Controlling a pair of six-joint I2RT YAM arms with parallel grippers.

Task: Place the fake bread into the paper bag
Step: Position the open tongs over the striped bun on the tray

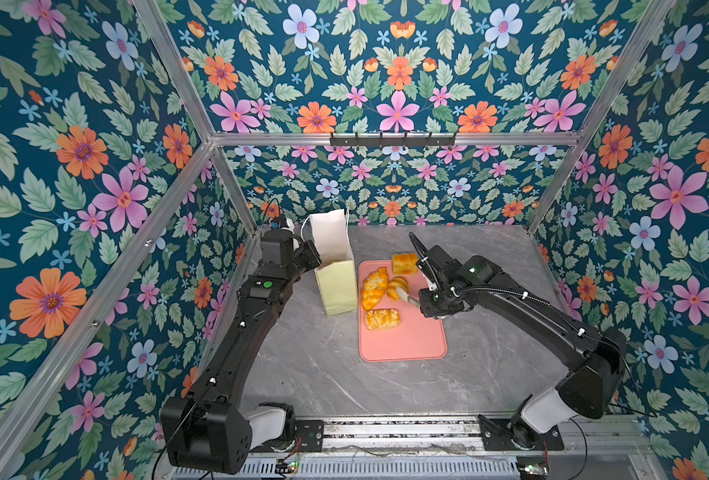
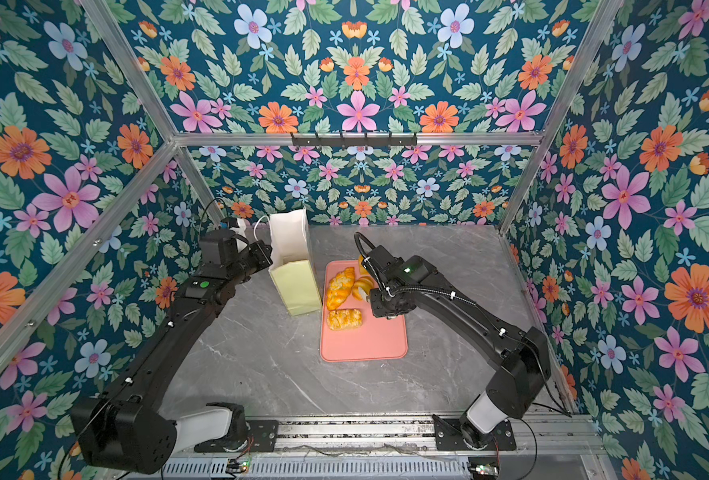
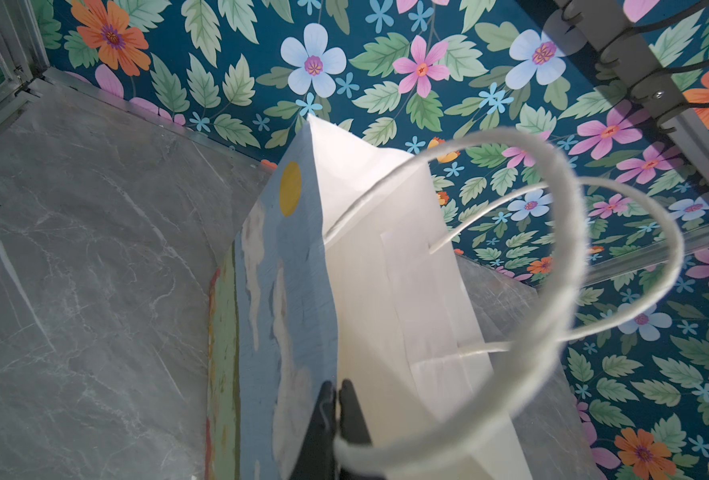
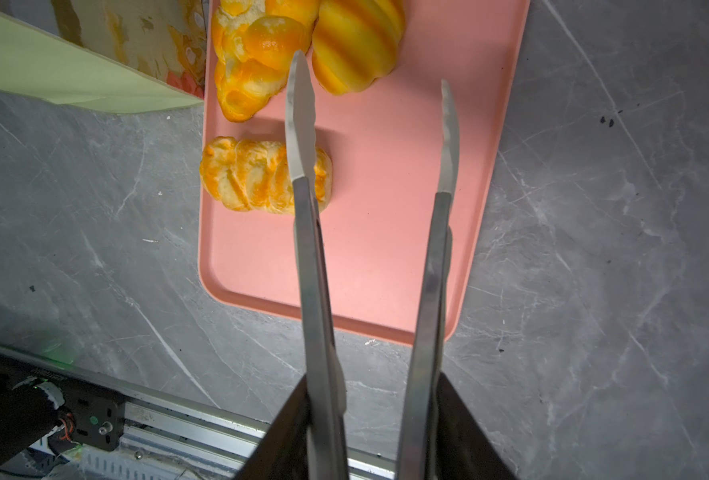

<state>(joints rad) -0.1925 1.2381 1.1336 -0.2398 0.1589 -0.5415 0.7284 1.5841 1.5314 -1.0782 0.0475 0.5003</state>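
- So, right hand (image 4: 373, 386) clamps a pair of tongs (image 4: 309, 249). The tong arms are spread, with nothing between the tips.
- Key relation: croissant (image 4: 357, 45) lies straight ahead of that hand, just past the tong tips and lined up with the gap between them. In both top views a tip sits right at it; contact unclear.
- Croissant's long axis runs roughly along the tongs' reach. My read is the arms would close across its narrow width, with no wrist turn needed.
- Braid (image 4: 253, 62) is ahead of the hand too, on the croissant's bag side and touching it. One tong tip overlaps it in the wrist view, so that tip could snag the braid on closing.
- Flaky pastry (image 4: 265, 178) is nearer the hand, under one tong arm, long axis across the tongs. Height gap can't be told.
- Square loaf (image 1: 405, 263) sits off to the hand's side, at the far edge of the tray (image 1: 402, 345).
- Bag (image 1: 336, 286) stands upright on the counter (image 1: 323, 374), beyond the braid from the right hand and just beside the tray.
- Left hand (image 3: 338, 399) is pinched tight on the bag's rim wall, probably to steady the mouth.
- Right hand is the nearer one to all the bread; left hand is tied up with the bag.
- Four pieces lie outside the bag. Can't tell if any are inside.
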